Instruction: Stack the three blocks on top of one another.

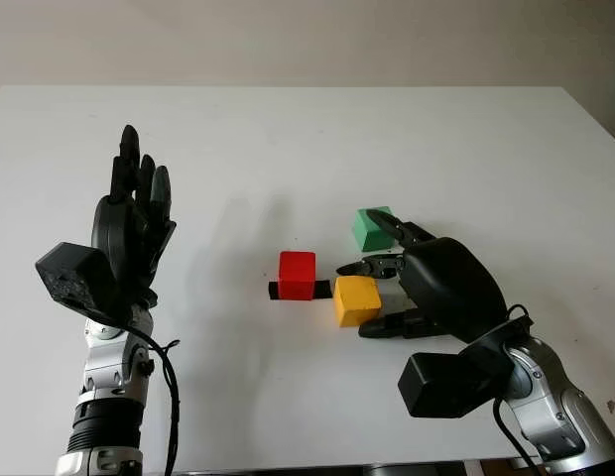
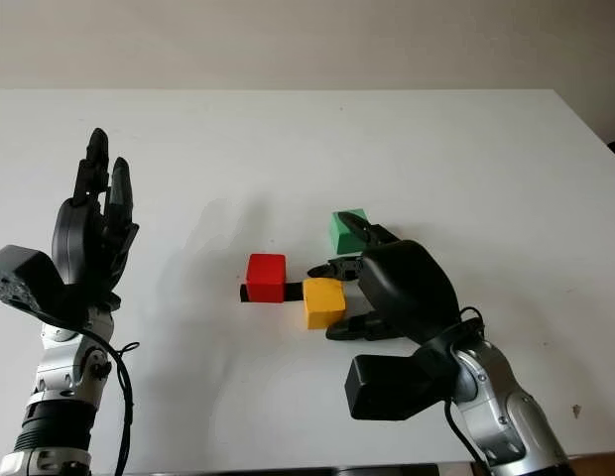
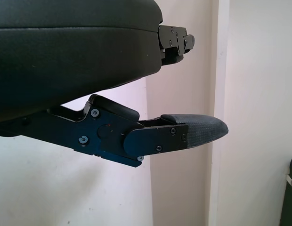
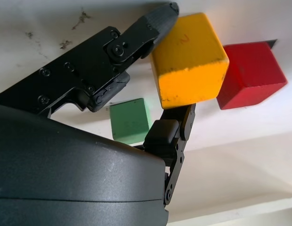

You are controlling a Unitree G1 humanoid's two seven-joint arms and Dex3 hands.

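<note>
Blocks, three: a yellow-orange cube (image 1: 356,300) with rounded edges, a red cube (image 1: 297,275), a green cube (image 1: 372,228), all matte and solid-coloured, clustered near the middle of the white table (image 1: 288,139).

Right hand (image 1: 387,293), black, three-fingered, glossy shell, comes in from the near right and is closed around the yellow-orange cube. One finger (image 4: 153,23) presses the cube's far face; another finger lies against its near side. In the right wrist view the cube sits gripped between the textured fingertip and the lower finger link, slightly tilted. Whether it is lifted off the table or still touching cannot be told.

Red cube sits just left of the yellow-orange one, close to it, on a short black strip (image 1: 278,290) that shows at both sides of it. Green cube lies farther back and to the right, just beyond the right hand's upper finger, on the table.

Left hand (image 1: 134,223) is raised at the left, well apart from the blocks, open, fingers pointing up and away, holding nothing. Left wrist view shows its fingertip pad (image 3: 202,132), dark and finely textured, against a pale wall (image 3: 249,94).
</note>
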